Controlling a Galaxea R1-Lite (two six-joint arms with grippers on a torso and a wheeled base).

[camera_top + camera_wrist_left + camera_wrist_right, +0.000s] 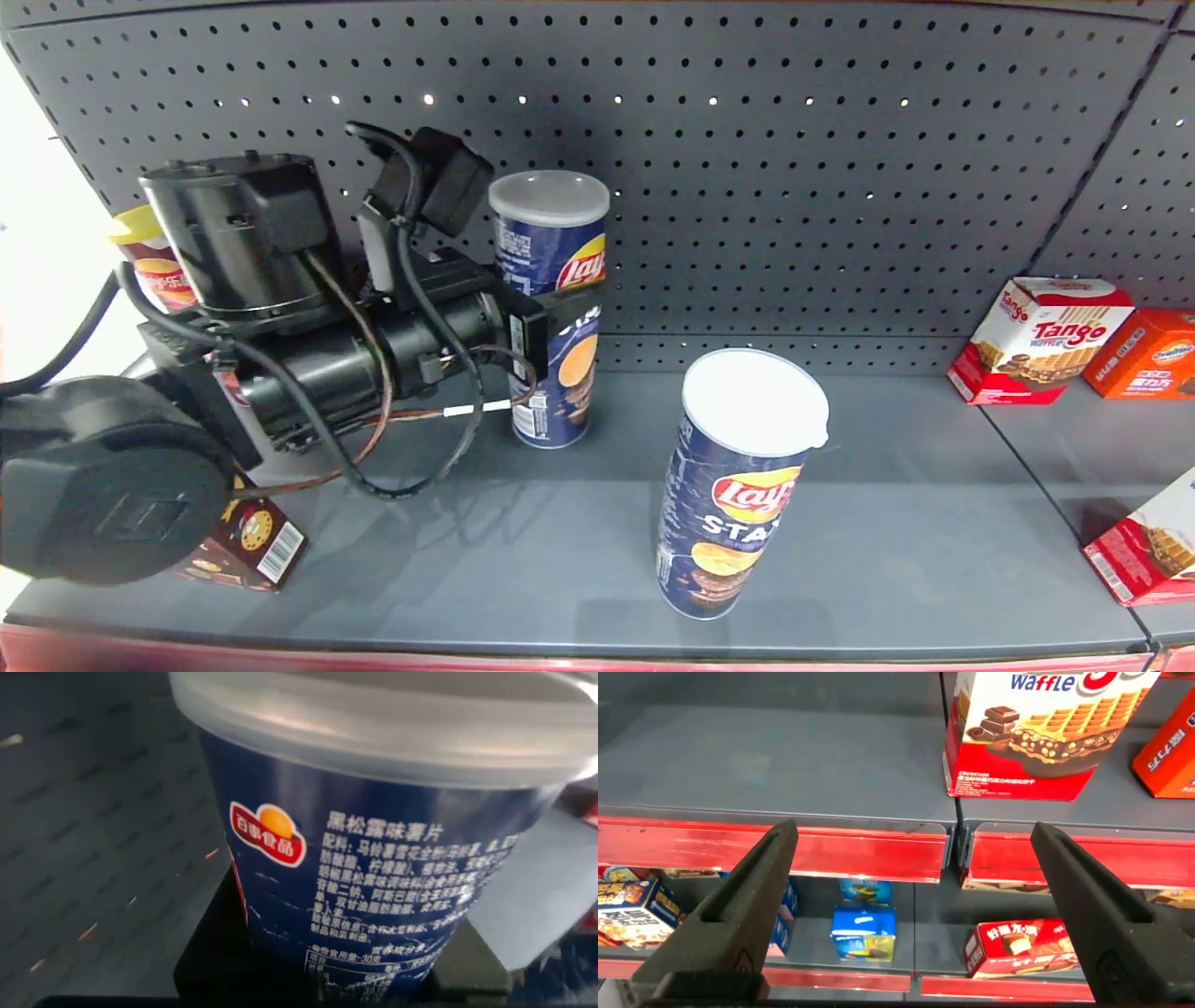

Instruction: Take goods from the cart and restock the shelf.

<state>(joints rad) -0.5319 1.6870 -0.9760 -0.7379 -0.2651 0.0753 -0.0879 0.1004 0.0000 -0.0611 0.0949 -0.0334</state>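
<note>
Grey shelf [915,541], chip can [546,252] between left jaws

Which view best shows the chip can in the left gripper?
The head view: the held chip can shows top to base, upright above the shelf, left gripper clamped round its middle. The left wrist view gives its lid and upper label close up. The right wrist view faces a waffle box.

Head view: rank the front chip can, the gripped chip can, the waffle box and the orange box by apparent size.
1-2. Front chip can and gripped chip can: nearly alike; the front one is nearer, so unranked.
3. Waffle box.
4. Orange box, cut by the frame edge.
</note>
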